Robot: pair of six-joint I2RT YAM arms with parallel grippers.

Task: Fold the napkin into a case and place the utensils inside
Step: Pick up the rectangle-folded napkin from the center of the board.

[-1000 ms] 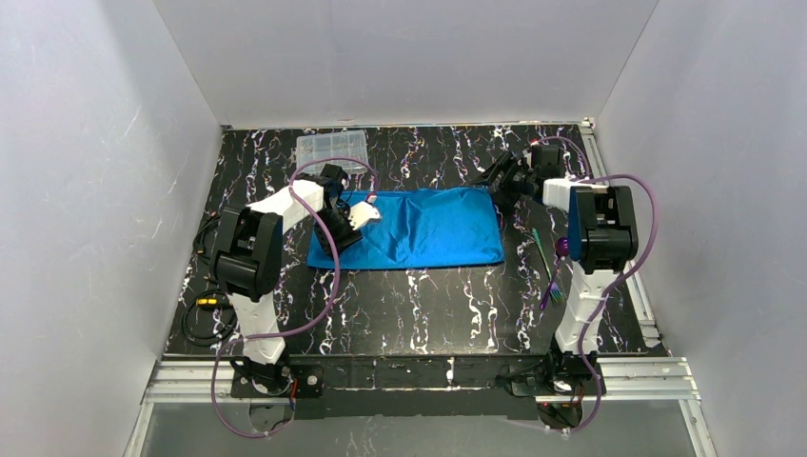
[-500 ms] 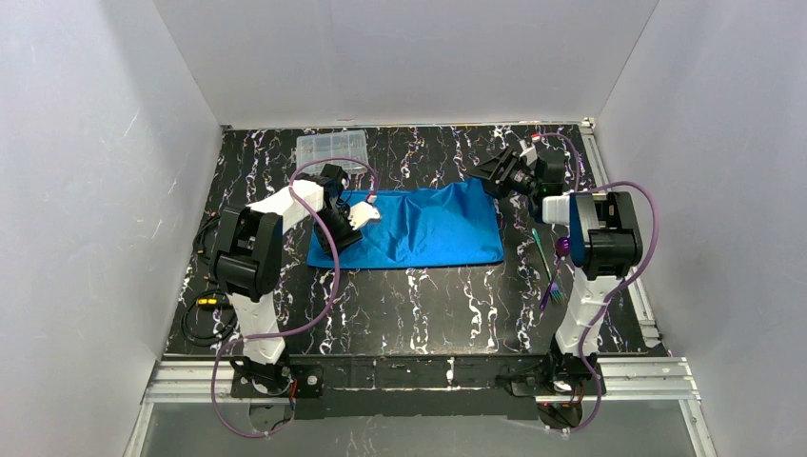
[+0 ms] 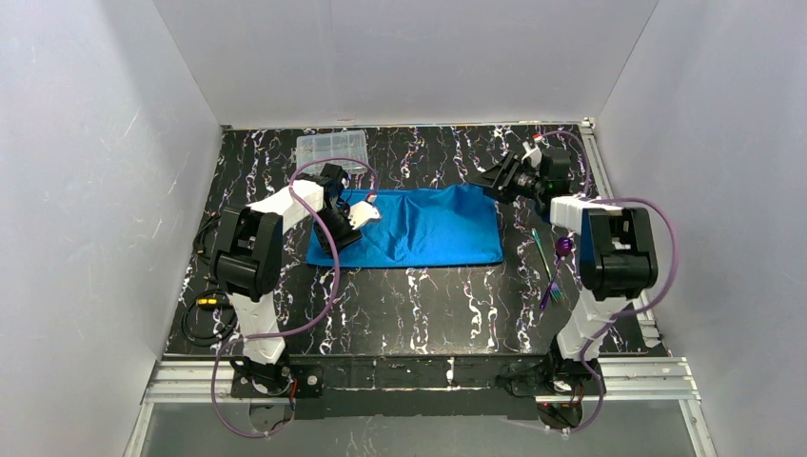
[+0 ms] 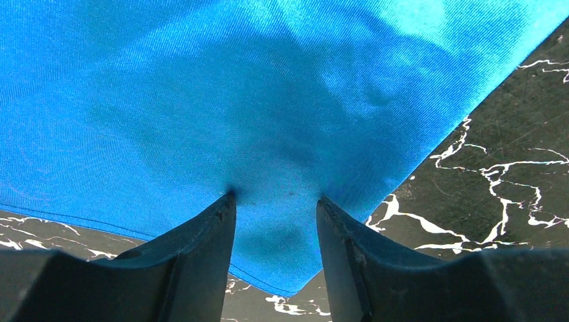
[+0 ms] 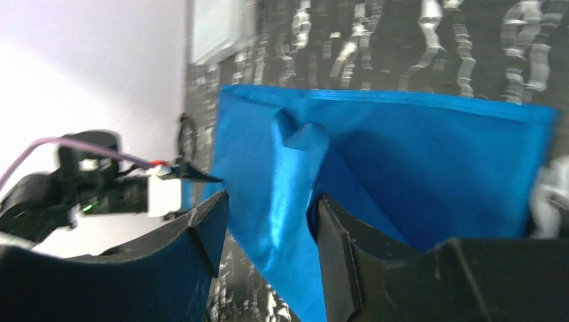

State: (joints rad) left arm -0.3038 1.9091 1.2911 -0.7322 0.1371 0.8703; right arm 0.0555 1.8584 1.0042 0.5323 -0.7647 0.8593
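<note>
My left fingers (image 4: pixel 201 255), half spread, press down on the napkin (image 3: pixel 414 228) at its 9 o'clock end. My right fingers (image 5: pixel 349 255) stand apart around a raised pucker at its 2 o'clock corner. The utensils (image 3: pixel 552 288) lie at its 4 o'clock.

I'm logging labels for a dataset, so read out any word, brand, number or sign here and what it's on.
No readable text. The bright blue cloth napkin, the clear plastic compartment box and the black white-veined tabletop show no print; the thin purple and green plastic utensils are too small to tell.
</note>
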